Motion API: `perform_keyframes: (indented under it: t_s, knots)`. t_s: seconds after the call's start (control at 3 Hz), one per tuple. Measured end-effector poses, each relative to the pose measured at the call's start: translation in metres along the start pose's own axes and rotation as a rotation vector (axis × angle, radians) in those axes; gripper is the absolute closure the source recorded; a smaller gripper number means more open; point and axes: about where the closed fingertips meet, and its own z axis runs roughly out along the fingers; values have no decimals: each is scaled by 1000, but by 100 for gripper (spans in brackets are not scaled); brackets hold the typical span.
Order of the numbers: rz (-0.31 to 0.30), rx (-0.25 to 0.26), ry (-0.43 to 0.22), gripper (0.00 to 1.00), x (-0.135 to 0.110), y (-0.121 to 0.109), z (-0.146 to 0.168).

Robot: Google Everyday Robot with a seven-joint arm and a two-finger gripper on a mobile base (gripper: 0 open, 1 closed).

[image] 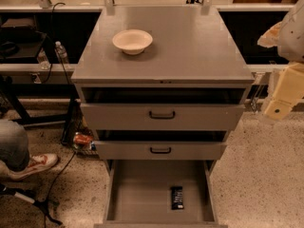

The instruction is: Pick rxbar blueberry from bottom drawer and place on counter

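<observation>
The bottom drawer [137, 194] is pulled well out, much farther than the two drawers above it, so its floor is open to a reach from above. The rxbar blueberry [176, 197] lies flat on that floor, right of the middle and towards the front edge, lengthwise front to back and apart from the drawer's walls. With nothing else in the drawer, it seems an easy thing to come down on.

The claw [279, 107] hangs at the right edge of the view, beside the cabinet and higher than its top, well apart from the bar and above it. Only pale, blocky parts of the arm show there, and I cannot tell whether the claw is open or closed; it appears to hold nothing, though part of it is cut off by the frame.

The desk [199, 46] (the cabinet's flat grey top, where the bar must end up) carries a pale bowl [132, 41] left of centre towards the back, which leaves wide bare room to the right and front.

By my judgement the pick is not yet begun: the arm has to swing left and go down into the drawer, keeping clear of the middle drawer [118, 151] that juts out over its rear part.
</observation>
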Motion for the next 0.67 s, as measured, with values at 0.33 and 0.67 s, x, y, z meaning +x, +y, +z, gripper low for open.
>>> perform_keyframes:
  t_s: [0.33, 0.67]
  knots:
    - [3, -2, 5, 0, 0, 0, 2]
    - [20, -15, 34, 0, -3, 2, 14]
